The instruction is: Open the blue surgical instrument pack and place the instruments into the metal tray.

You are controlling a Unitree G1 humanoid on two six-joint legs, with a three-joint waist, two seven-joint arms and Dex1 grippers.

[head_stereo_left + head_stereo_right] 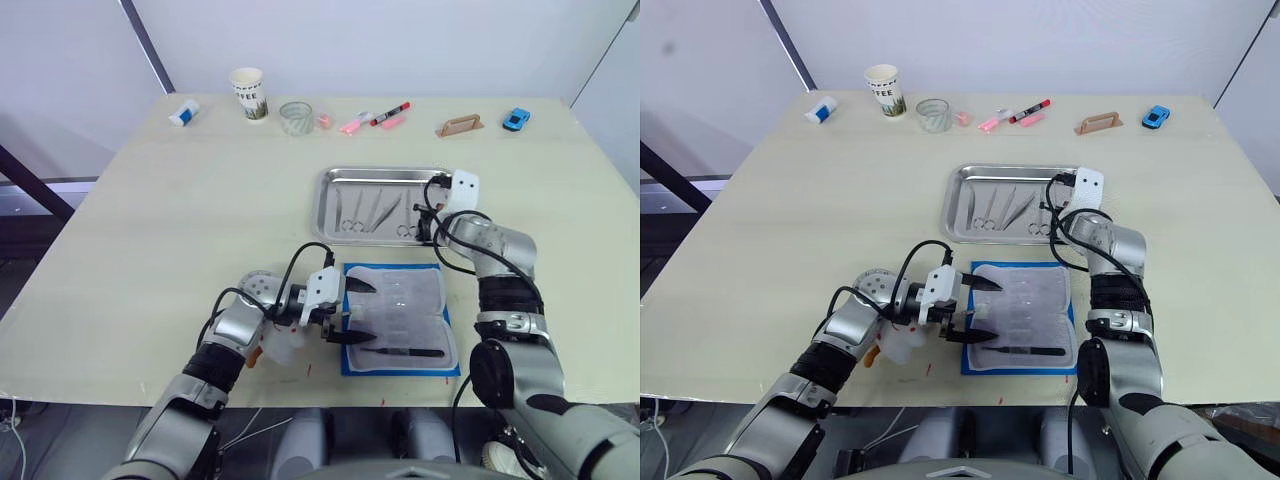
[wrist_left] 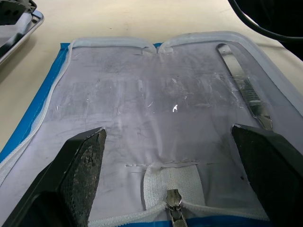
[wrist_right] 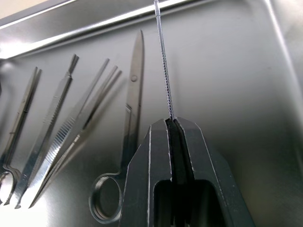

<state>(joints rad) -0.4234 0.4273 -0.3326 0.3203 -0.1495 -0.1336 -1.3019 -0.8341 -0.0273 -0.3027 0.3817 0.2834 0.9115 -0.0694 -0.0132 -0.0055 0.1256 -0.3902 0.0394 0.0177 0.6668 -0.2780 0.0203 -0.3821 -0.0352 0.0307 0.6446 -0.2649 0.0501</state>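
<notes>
Clearance around tray and pack

We see the metal tray (image 1: 330, 205) crowded with instruments (image 1: 372, 213); bare table (image 1: 180, 220) lies left of it, and the blue surgical instrument pack (image 1: 400, 320) lies near.

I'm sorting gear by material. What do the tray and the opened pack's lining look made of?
The metal tray looks like polished stainless steel: mirror-bright, with reflections. The blue surgical instrument pack seems fabric-edged with a clear plastic lining, glossy and wrinkled.
</notes>
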